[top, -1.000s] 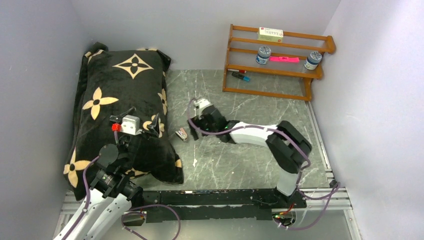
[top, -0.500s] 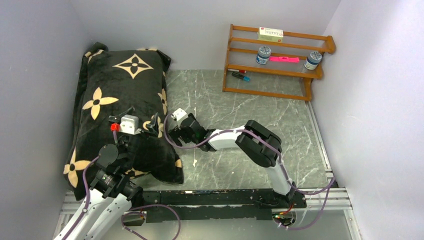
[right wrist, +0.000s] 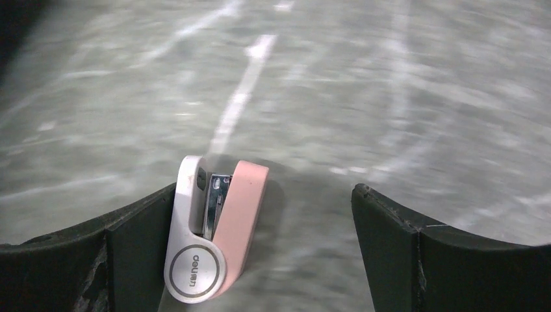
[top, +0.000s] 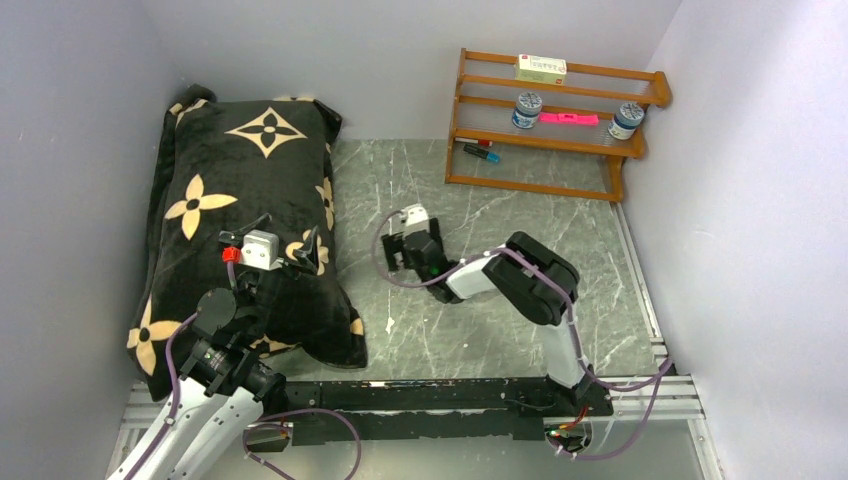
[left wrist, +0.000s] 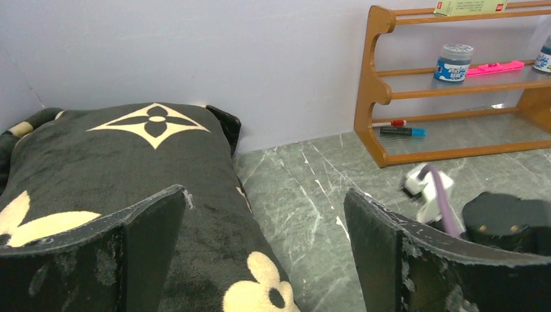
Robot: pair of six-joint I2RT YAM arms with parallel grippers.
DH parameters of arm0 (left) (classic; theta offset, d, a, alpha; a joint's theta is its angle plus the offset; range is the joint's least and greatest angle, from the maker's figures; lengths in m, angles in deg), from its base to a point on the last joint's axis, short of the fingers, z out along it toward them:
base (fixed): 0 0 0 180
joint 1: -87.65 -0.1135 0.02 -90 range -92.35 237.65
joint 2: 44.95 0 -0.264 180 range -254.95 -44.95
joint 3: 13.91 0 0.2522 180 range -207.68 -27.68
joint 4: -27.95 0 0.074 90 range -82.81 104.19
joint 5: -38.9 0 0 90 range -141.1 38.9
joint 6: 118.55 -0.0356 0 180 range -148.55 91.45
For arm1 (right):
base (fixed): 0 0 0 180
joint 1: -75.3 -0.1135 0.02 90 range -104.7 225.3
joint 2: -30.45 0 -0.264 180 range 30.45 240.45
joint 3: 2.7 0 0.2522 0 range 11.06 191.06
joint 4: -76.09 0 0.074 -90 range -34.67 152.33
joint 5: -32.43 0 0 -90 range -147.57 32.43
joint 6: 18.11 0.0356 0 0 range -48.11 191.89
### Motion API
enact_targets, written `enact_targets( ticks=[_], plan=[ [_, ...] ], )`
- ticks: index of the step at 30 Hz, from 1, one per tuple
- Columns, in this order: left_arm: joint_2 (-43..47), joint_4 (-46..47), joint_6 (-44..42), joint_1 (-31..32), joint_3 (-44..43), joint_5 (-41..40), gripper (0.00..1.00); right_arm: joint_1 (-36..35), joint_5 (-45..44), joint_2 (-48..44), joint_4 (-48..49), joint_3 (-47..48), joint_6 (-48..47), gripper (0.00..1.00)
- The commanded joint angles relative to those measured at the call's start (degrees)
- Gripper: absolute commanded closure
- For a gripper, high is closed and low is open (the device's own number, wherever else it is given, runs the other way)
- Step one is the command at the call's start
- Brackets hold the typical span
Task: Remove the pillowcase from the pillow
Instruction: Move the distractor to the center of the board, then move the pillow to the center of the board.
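The black plush pillowcase [top: 240, 210] with tan flowers lies along the left wall, also filling the left half of the left wrist view as pillowcase [left wrist: 130, 162]. The pillow is hidden inside it. My left gripper [top: 282, 236] hovers open over the cover's right edge; in its own view the left gripper [left wrist: 266, 195] straddles the edge with nothing between the fingers. My right gripper [top: 405, 258] is low over the table, right of the pillowcase and apart from it. It is open, and the right gripper [right wrist: 264, 192] has a stapler standing against its left finger.
The pink and white stapler [right wrist: 211, 234] rests on the grey marble table [top: 480, 320]. A wooden rack [top: 550, 125] at the back right holds two jars, markers, a pink item and a box. Walls close in left, back and right.
The right arm swung left toward the pillowcase, then back to the right, and the stapler now sits between its fingers. The left arm has not moved.
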Motion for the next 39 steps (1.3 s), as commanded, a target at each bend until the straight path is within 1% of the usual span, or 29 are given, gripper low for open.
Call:
enact_targets(
  ticks=[1,5,6,8,10,12,14,16,19,22,23,26,27,28,30,32,36,39],
  plan=[
    [0.10,1.50,-0.37,-0.23,-1.52,1.27,0.03,6.30,-5.39,-2.79,-4.97,-8.67,3.31,0.00],
    [-0.40,1.55,-0.43,-0.21,-1.50,1.70,0.03,11.28,-6.02,-9.74,-4.76,-16.07,4.83,0.00],
    [-0.60,1.60,-0.44,-0.24,-1.50,1.72,0.03,12.67,-6.63,-11.46,-5.52,-17.65,6.85,0.00],
    [-0.99,1.55,-0.36,-0.21,-1.56,1.88,0.03,15.78,-3.35,-15.10,-6.72,-20.24,11.07,0.00],
    [-1.47,1.45,-0.44,-0.24,-1.67,1.85,0.03,16.81,-5.48,-17.14,-11.72,-19.78,14.39,0.00],
    [-2.04,1.44,-0.36,-0.21,-1.67,1.77,0.03,17.62,-9.13,-18.05,-17.46,-17.69,15.56,0.00],
    [-2.66,1.35,-0.19,-0.21,-1.75,1.48,0.03,19.46,-10.62,-19.21,-21.66,-16.29,16.71,0.00],
    [-3.68,1.30,0.24,-0.21,-2.12,0.56,0.03,21.37,-9.56,-21.67,-22.09,-17.37,17.19,0.00],
    [-8.17,-0.17,1.73,-0.22,-4.53,-2.91,0.03,21.67,-6.33,-27.10,-19.58,-19.43,14.94,0.00],
    [-17.24,-8.48,3.63,-0.27,-12.38,-9.53,0.03,21.65,-0.42,-33.30,-18.36,-19.00,10.96,0.00],
    [-20.78,-13.46,4.02,-0.24,-16.06,-12.82,0.03,21.70,1.76,-35.07,-18.41,-18.68,9.86,0.00],
    [-33.24,-26.25,5.27,-0.21,-28.88,-19.29,0.03,21.67,7.33,-40.24,-17.75,-18.59,6.93,0.00],
    [-38.91,-31.37,5.88,-0.23,-33.22,-20.91,0.03,21.71,8.91,-41.93,-17.36,-18.99,6.45,0.00],
    [-42.59,-35.53,6.04,-0.21,-37.60,-21.98,0.03,21.72,9.77,-43.65,-17.27,-19.44,6.25,0.00],
    [-48.62,-40.79,4.58,-0.26,-43.65,-22.72,0.03,21.72,11.60,-46.56,-17.17,-20.38,5.60,0.00],
    [-52.37,-42.65,3.76,-1.00,-45.71,-23.46,0.02,21.67,13.55,-49.82,-16.36,-21.84,4.64,0.00],
    [-57.40,-47.03,6.05,-5.86,-49.80,-18.84,0.02,21.70,16.25,-57.56,-12.36,-27.40,2.18,0.00],
    [-60.98,-50.55,10.00,-7.56,-52.66,-21.04,0.02,21.67,16.12,-61.82,-12.59,-28.99,0.42,0.00]
  ],
)
